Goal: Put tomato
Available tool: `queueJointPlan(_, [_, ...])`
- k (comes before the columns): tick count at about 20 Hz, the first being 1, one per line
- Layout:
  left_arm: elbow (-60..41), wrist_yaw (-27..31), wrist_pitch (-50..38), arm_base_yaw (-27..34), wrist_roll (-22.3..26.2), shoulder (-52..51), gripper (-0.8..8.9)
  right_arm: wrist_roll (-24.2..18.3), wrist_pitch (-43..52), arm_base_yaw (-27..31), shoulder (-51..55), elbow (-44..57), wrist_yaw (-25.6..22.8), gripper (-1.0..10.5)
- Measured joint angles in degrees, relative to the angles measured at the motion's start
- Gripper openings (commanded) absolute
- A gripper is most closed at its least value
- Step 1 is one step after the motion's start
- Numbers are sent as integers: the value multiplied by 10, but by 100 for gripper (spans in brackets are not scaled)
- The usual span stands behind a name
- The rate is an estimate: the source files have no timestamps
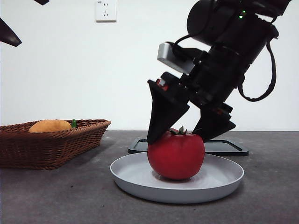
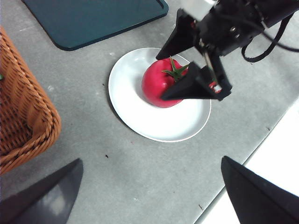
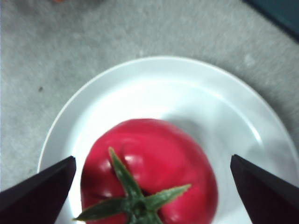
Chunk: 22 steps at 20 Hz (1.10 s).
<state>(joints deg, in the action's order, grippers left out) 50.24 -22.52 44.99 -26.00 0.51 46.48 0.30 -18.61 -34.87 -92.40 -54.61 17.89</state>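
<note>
The glossy red tomato with its green stem sits upright on a white plate in the middle of the table. My right gripper comes down from the upper right and is open, one jaw on each side of the tomato's top. The right wrist view shows the tomato centred between the spread jaws of the right gripper, with gaps on both sides. My left gripper hangs open high above the table, looking down on the tomato, the plate and the right gripper.
A wicker basket stands at the left, holding an orange-yellow fruit. A dark flat tray lies just behind the plate. The left arm shows only as a black tip at the top left corner.
</note>
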Motion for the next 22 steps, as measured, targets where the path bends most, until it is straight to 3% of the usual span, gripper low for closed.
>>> queueJointPlan(3, [0, 0, 0, 0, 0, 0, 463, 0, -1, -1, -14, 0, -1, 526])
queueJointPlan(7, [0, 0, 0, 0, 0, 0, 463, 2, -1, -4, -14, 0, 1, 206])
queueJointPlan(12, [0, 0, 0, 0, 0, 0, 463, 2, -16, -4, -12, -22, 0, 190])
queueJointPlan(14, [0, 0, 0, 0, 0, 0, 463, 2, -17, -4, 5, -56, -28, 190])
queueJointPlan(18, [0, 0, 0, 0, 0, 0, 463, 1, 12, 14, 15, -142, -132, 190])
queueJointPlan(22, [0, 0, 0, 0, 0, 0, 463, 1, 37, 60, -22, -193, -136, 190])
